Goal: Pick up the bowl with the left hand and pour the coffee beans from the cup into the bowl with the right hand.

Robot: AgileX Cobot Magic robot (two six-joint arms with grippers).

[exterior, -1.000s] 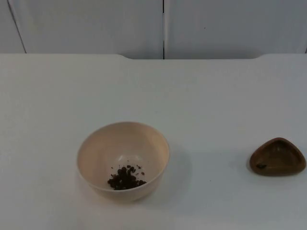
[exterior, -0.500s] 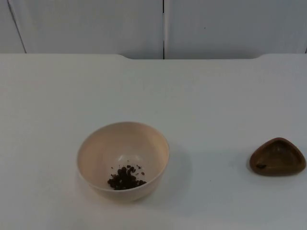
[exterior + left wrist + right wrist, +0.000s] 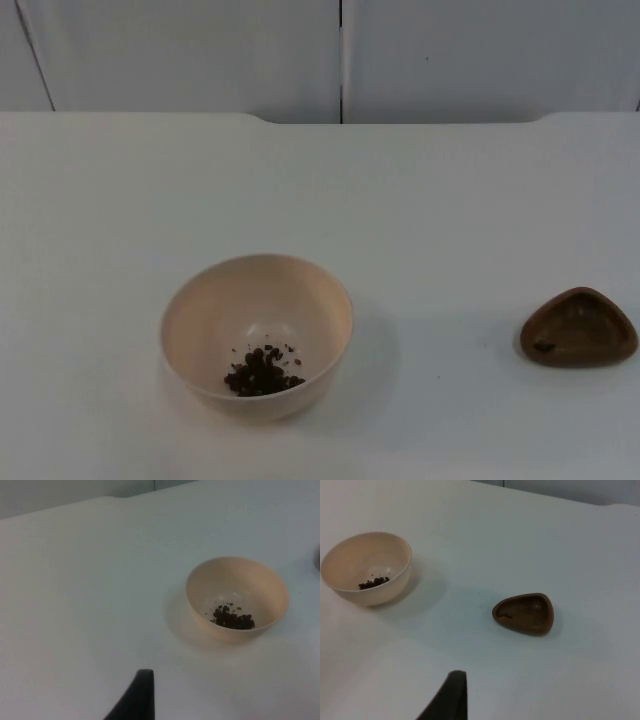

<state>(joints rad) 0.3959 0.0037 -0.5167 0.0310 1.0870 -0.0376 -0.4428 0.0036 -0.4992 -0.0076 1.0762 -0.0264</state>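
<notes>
Bowl and cup on my desk, both pincers back.
The bowl [image 3: 257, 335] held the beans [image 3: 262, 372]; the brown cup [image 3: 579, 327] sat near the desk's [image 3: 400, 200] right edge; whether my pincers were open or closed I could not tell.

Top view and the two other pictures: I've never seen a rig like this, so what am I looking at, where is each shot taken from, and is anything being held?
This is a two-armed robot working at a white table that ends at a grey partition wall. The top view comes from a fixed camera looking down and forward onto the table. The other two come from cameras on each arm's wrist, looking along the gripper; the black shape at the edge is a fingertip of the left gripper in one and of the right gripper in the other.

On the table stand a cream bowl with a small heap of coffee beans inside, and, apart from it, a small brown wooden cup shaped like a rounded triangle, nearly empty. Nothing is held: both grippers hang above bare table, away from both things.
</notes>
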